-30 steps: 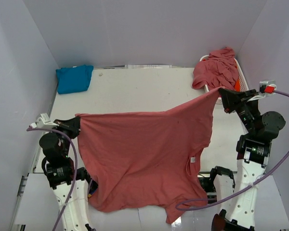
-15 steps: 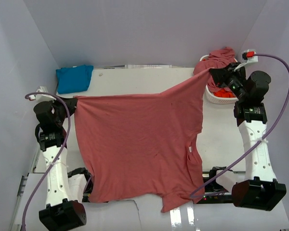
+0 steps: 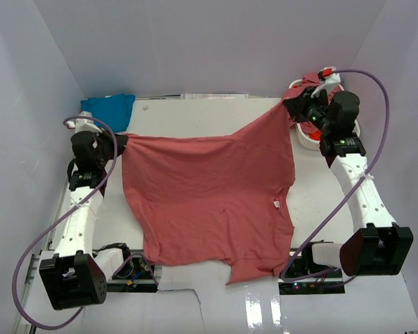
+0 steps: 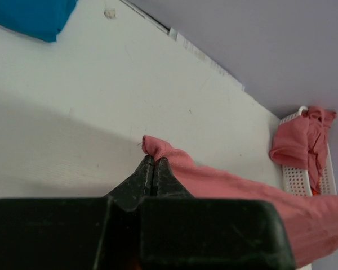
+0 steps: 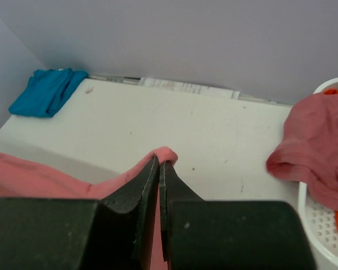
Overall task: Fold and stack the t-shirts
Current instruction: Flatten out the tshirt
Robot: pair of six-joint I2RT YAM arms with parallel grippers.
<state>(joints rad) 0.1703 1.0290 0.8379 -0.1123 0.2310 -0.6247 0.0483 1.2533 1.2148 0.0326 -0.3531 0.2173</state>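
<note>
Handles soft, light and limp, so best pinched at edge corners, as here with left jaws and right jaws each clenched on a corner of the dusty rose-red cotton t-shirt (image 3: 209, 202) stretched over the white table (image 3: 195, 115).

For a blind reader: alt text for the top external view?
A rose-red t-shirt is stretched over the table between the left arm and right arm, their jaws shut on its far corners. A folded turquoise t-shirt lies far left; a white basket stands far right.
</note>
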